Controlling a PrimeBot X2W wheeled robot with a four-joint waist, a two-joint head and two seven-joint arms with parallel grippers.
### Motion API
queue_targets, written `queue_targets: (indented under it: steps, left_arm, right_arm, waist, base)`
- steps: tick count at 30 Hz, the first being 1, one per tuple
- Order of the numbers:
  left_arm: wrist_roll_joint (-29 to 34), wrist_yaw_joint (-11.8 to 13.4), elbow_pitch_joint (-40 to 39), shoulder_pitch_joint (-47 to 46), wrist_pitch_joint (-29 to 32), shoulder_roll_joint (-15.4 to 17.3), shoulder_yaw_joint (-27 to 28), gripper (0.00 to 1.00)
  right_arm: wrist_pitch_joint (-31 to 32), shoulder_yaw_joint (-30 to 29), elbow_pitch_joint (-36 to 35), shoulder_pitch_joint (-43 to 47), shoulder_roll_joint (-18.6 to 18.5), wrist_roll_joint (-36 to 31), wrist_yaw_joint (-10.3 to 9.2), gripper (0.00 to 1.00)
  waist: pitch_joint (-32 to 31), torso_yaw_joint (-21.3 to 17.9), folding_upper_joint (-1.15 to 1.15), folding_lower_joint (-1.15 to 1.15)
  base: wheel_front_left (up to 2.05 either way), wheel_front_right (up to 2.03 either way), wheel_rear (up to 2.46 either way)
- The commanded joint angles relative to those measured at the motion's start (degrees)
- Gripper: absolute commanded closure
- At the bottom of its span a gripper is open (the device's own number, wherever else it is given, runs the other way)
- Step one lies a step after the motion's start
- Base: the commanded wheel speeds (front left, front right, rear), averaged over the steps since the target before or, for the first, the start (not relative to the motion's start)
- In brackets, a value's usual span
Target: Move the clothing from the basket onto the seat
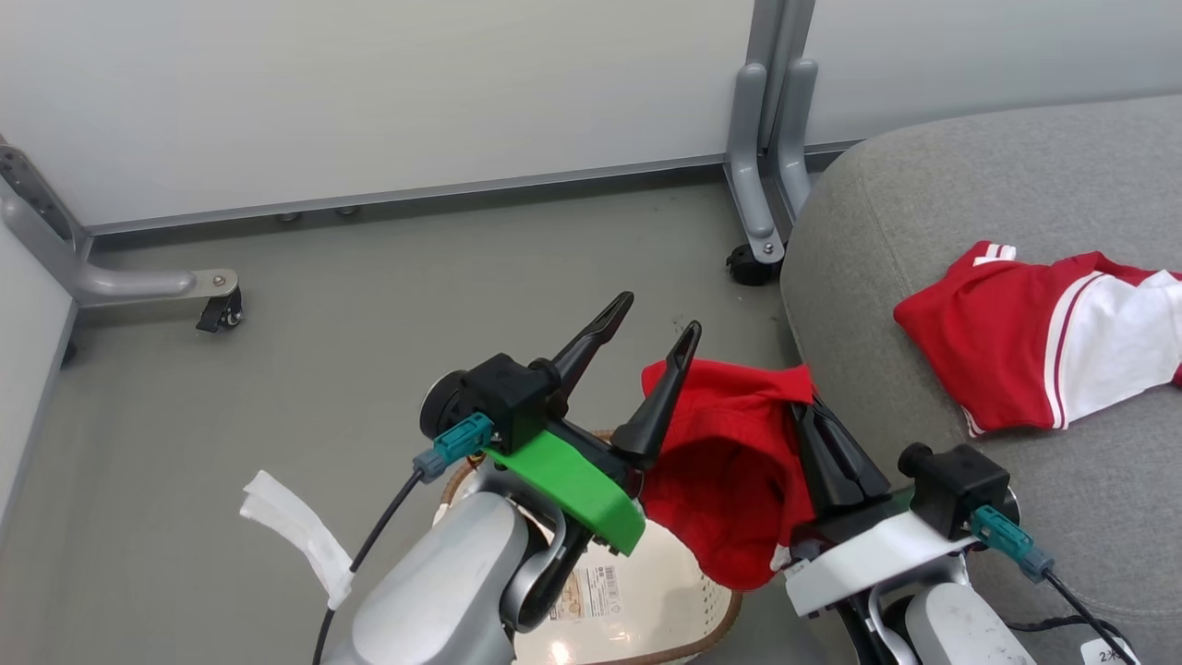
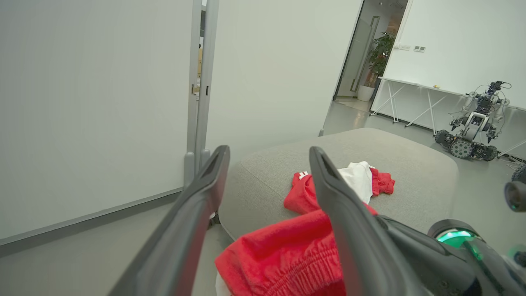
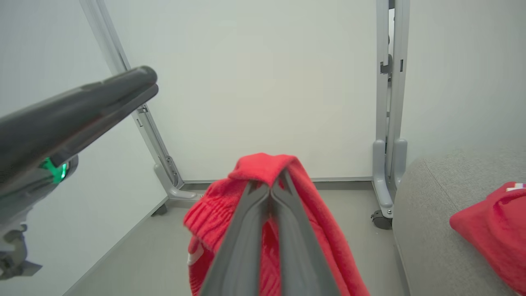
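A plain red piece of clothing (image 1: pixel 729 462) hangs from my right gripper (image 1: pixel 800 399), which is shut on its top fold above the basket (image 1: pixel 716 621). The right wrist view shows the closed fingertips (image 3: pixel 269 184) with the red cloth (image 3: pixel 263 164) draped over them. My left gripper (image 1: pixel 660 319) stands open just left of the cloth, its right finger against the garment's edge. In the left wrist view the spread gripper (image 2: pixel 269 151) frames the grey seat (image 2: pixel 390 152). A second red-and-white garment (image 1: pixel 1034 342) lies on the seat (image 1: pixel 923 231).
White partition panels on grey caster feet (image 1: pixel 753 249) stand close behind the seat's left corner, with another foot (image 1: pixel 217 309) at the far left. A white strip (image 1: pixel 295 531) hangs from my left arm's cable. Another robot (image 2: pixel 472 123) stands far off by a table.
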Motion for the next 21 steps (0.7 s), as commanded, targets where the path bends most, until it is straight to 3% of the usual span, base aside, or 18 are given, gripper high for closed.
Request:
queue_targets:
  steps: [1, 9, 21]
  left_arm:
    - [1.03, 0.38, 0.06, -0.62, -0.03, 0.19, 0.50, 0.00]
    - [4.82, 0.79, -1.26, 2.57, -0.02, 1.31, 4.02, 0.00]
    - [9.96, 1.31, -8.19, 9.72, -0.02, 3.84, 14.60, 0.00]
  right_arm:
    - [-0.17, -0.30, -0.45, -0.07, 0.09, -0.35, 0.00, 1.00]
    - [-0.17, -2.10, -2.92, -1.46, 0.02, -0.83, 0.00, 1.00]
    - [-0.17, -5.73, -9.80, -0.64, -0.12, -1.22, 0.00, 1.00]
  waist:
    - [0.26, -0.35, 0.00, 0.00]
    - [2.25, -3.96, 0.00, 0.00]
    - [7.70, -15.23, 0.00, 0.00]
  base:
    - [0.00, 0.00, 0.00]
    - [0.00, 0.00, 0.00]
    - [0.00, 0.00, 0.00]
